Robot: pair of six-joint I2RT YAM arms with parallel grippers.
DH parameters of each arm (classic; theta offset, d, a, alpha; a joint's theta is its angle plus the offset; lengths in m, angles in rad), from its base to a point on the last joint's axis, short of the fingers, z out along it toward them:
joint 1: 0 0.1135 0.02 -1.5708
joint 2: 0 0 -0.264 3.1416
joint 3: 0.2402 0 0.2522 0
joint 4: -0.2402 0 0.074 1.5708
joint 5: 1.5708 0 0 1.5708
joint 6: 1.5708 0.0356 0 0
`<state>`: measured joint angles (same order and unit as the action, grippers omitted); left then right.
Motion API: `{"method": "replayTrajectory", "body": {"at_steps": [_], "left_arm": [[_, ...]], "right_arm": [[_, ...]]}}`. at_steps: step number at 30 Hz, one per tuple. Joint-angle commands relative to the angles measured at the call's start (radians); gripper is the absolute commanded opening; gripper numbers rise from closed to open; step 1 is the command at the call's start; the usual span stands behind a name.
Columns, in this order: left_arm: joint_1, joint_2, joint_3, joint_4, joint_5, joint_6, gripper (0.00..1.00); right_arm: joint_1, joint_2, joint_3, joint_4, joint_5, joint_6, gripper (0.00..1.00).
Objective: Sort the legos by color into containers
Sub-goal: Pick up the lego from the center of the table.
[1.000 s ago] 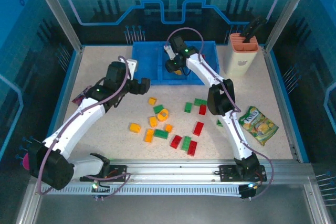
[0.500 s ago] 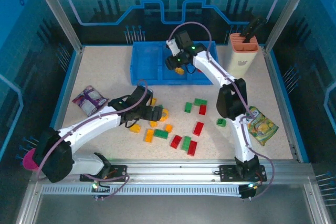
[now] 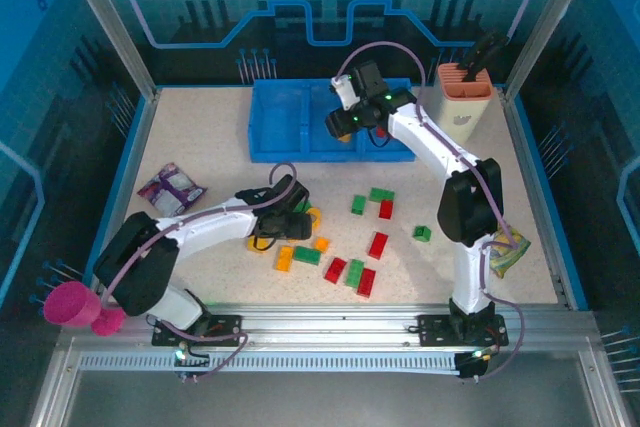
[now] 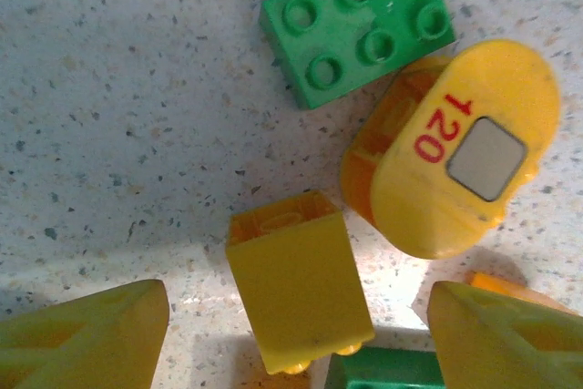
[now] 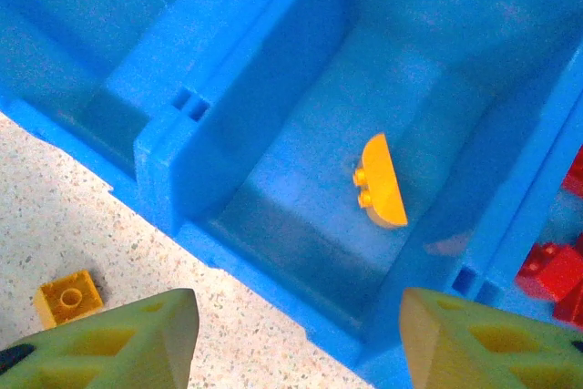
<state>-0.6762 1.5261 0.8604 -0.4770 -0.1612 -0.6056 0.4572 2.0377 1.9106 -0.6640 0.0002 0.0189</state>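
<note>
My left gripper (image 4: 296, 316) (image 3: 285, 219) stands open low over the table, its fingers (image 4: 82, 334) astride a yellow lego (image 4: 296, 284) that lies on its side, with a gap on each side. A green lego (image 4: 360, 20) and a rounded yellow piece marked 120 (image 4: 455, 148) lie just beyond it. My right gripper (image 5: 296, 334) (image 3: 345, 127) hangs open and empty over the near wall of the blue containers (image 3: 265, 152) (image 5: 164, 179). An orange half-round lego (image 5: 381, 181) lies in the middle compartment, and red legos (image 5: 556, 266) show in the right one. Red (image 3: 378, 245), green (image 3: 381, 194) and orange legos lie scattered mid-table.
A purple packet (image 3: 170, 190) lies at the left. The peach holder (image 3: 463, 102) stands at the back right beside the bin. A green-yellow snack bag (image 3: 505, 252) lies behind the right arm. A pink cup (image 3: 70, 304) sits at the near left edge. A small orange lego (image 5: 68, 296) lies before the bin.
The left arm swung from beside the bin down onto the pile, and its jaws narrowed around the yellow lego. The right gripper opened, shifted right, and the orange piece it held lies in the bin.
</note>
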Motion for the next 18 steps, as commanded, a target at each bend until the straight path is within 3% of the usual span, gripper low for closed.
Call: {"method": "replayTrajectory", "body": {"at_steps": [1,8,18], "left_arm": [[-0.008,0.034,-0.004,0.020,-0.012,-0.031,0.74],[-0.009,0.105,0.002,0.061,-0.009,-0.042,0.61],[-0.008,0.114,0.005,0.054,-0.021,-0.020,0.25]], "right_arm": [[-0.017,-0.028,-0.020,0.017,-0.051,0.032,0.61],[-0.018,-0.038,-0.034,0.017,-0.047,0.034,0.61],[-0.022,-0.072,-0.084,0.010,-0.008,0.029,0.61]]}}
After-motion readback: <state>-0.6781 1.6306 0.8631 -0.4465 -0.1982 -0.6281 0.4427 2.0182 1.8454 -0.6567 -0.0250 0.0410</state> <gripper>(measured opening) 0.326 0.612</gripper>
